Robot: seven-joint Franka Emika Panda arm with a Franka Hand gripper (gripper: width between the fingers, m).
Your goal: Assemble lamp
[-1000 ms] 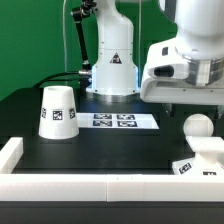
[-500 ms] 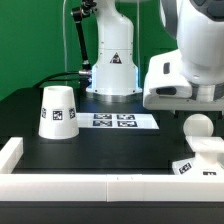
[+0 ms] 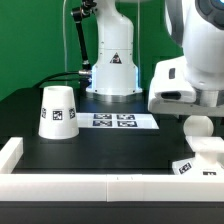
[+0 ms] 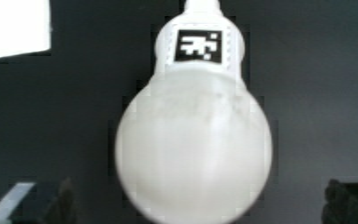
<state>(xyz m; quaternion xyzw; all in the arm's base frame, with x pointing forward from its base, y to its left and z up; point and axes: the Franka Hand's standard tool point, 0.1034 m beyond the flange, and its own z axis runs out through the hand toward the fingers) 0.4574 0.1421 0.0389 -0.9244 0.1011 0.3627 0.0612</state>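
Lamp parts are all separate on my screen, three white pieces spread over the black surface (image 3: pixel 30 125). The biggest thing in the exterior view is the arm (image 3: pixel 195 60). It rises from the far middle, and its bulky white wrist hangs over the exterior view's right side, low above the surface.

A white wall (image 3: pixel 110 186) runs along the near edge and turns up at the near left corner. The shade (image 3: pixel 57 112) stands on its wide end at the exterior view's left, narrow end up, with a tag facing my camera. It is well apart from the other two pieces.

The base (image 3: pixel 207 158) sits at the near right, close to the wall, with a tag on its sloped side. Just beyond it is the bulb (image 3: pixel 198 127), its round top showing under the wrist; I cannot tell whether it touches the base. The marker board (image 3: pixel 125 121) lies flat in the middle, between shade and bulb.

In the wrist view the bulb fills the picture, with a square tag (image 4: pixel 199 47) on its neck. The gripper (image 4: pixel 199 200) is spread wide. One of its dark fingers (image 4: pixel 43 200) shows on each side of the bulb, with black surface between finger and bulb, so it holds nothing.
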